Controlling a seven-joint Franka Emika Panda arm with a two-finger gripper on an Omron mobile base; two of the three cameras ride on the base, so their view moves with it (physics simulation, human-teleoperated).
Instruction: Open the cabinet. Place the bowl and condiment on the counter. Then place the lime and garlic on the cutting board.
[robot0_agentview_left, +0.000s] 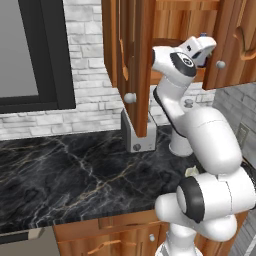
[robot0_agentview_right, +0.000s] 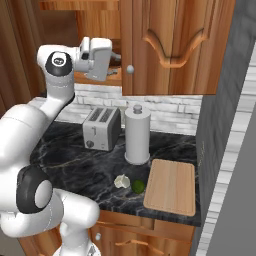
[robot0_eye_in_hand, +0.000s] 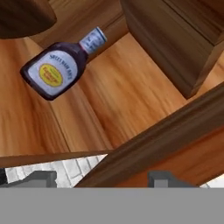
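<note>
Hand view: the condiment (robot0_eye_in_hand: 61, 65) stands on the cabinet (robot0_eye_in_hand: 127, 94) shelf at upper left of the frame, well above the gripper (robot0_eye_in_hand: 103, 179), whose jaws stand apart at the bottom edge, grasping nothing.

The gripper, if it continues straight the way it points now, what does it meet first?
Probably the cabinet's shelf floor, right of the condiment. The gripper aims past the bottle, though depth is unclear.
</note>
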